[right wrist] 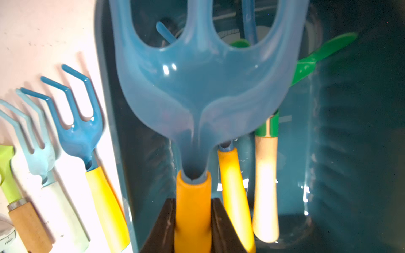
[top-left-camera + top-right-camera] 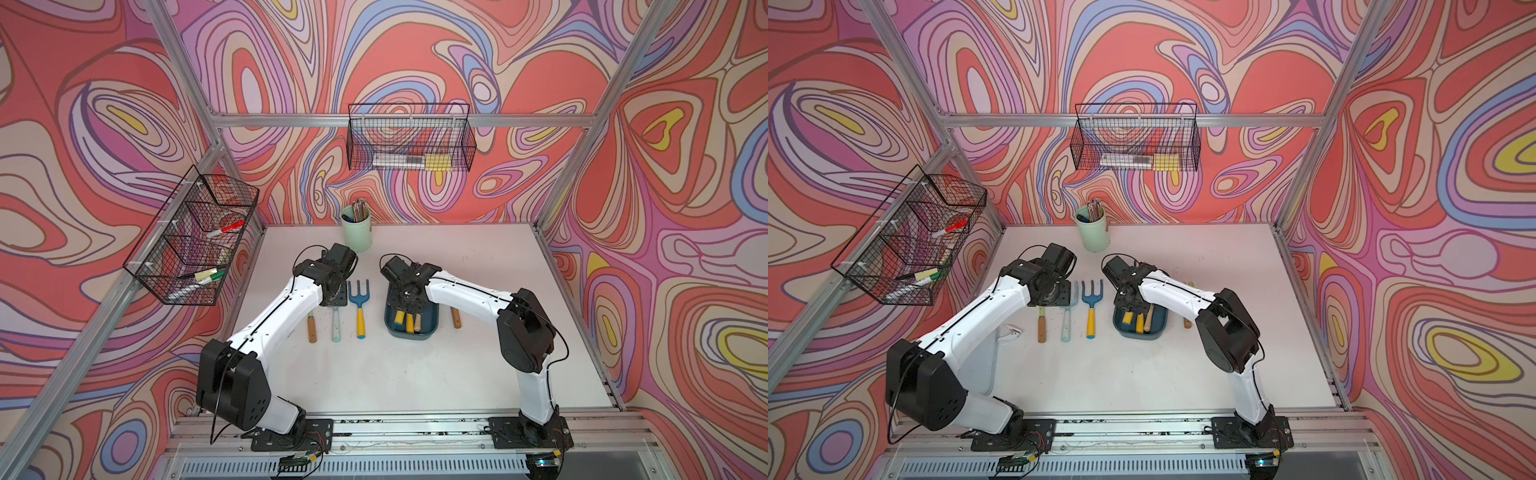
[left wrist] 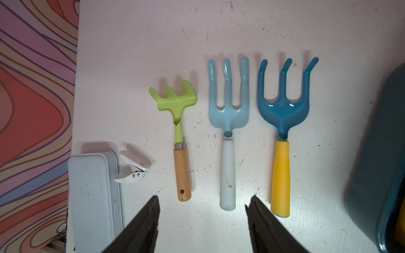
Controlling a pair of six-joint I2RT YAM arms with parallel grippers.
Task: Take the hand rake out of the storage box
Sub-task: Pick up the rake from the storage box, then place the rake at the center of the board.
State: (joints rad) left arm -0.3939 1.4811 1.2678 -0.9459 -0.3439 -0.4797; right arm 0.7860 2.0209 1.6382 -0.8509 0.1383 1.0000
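Observation:
The storage box (image 2: 409, 336) (image 2: 1138, 334) is a dark teal tub right of the table's centre. My right gripper (image 1: 193, 210) (image 2: 409, 303) reaches down into it and is shut on the yellow handle of the hand rake (image 1: 203, 87), which has a blue three-pronged head. Its handle (image 2: 399, 318) (image 2: 1127, 318) shows in both top views. The rake's head sits over two other tools in the box. My left gripper (image 3: 204, 198) (image 2: 334, 297) hangs open over the table, above the handle ends of laid-out tools, holding nothing.
Three tools lie in a row left of the box: a green rake (image 3: 182, 140), a pale blue fork (image 3: 228, 131) and a blue fork (image 3: 282, 131) (image 2: 358, 303). A white case (image 3: 92, 197) and clip (image 3: 131, 166) lie nearby. A green cup (image 2: 356, 230) stands behind; wire baskets (image 2: 409, 141) (image 2: 195, 241) hang on the walls.

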